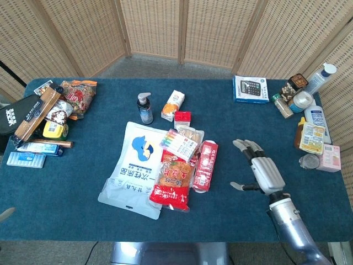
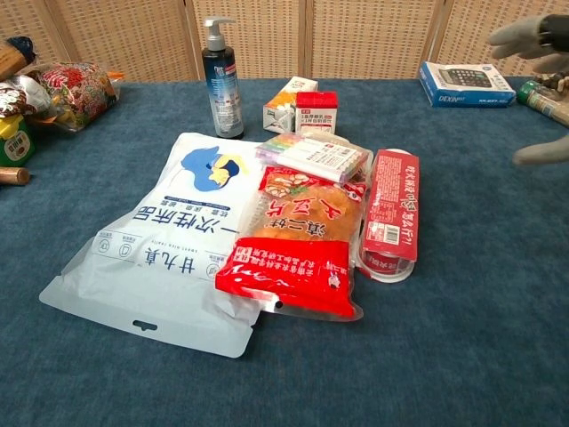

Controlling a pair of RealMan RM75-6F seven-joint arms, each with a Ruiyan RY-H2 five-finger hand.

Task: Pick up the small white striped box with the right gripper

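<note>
Wicker screens back a worktop (image 1: 242, 182) covered in blue felt. The box (image 1: 182, 118), small and card, white striped under a red top, stands behind the central pile beside a carton (image 1: 173, 105). The right hand (image 1: 259, 170) hovers well apart to its right, metallic fingers spread, holding nothing.

Right hand (image 1: 263, 172) over blue counter (image 1: 71, 199), fingers spread, empty, right of red packet (image 1: 205, 165); striped box (image 1: 178, 144) left of packet.
</note>
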